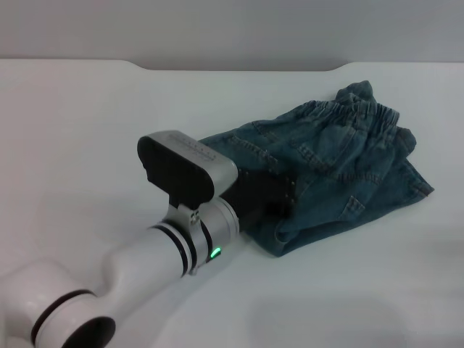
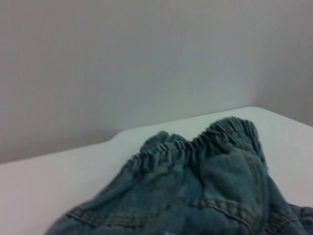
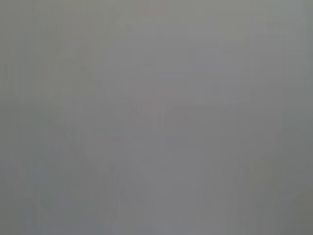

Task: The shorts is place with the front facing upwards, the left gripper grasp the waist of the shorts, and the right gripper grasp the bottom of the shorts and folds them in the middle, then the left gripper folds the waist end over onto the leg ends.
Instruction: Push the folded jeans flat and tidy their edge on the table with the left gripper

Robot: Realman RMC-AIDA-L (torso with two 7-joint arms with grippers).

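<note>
Silver-white left arm reaches forward and right across the counter (image 1: 87, 130), its left gripper (image 1: 279, 199) at the near edge of the rumpled shorts (image 1: 341, 156); whether its fingers are clenched is seemingly hidden. Waist (image 2: 195, 144) lies farthest.

Bare table (image 1: 87, 123) all round — only bunched shorts (image 1: 341, 159) block right-centre.
</note>
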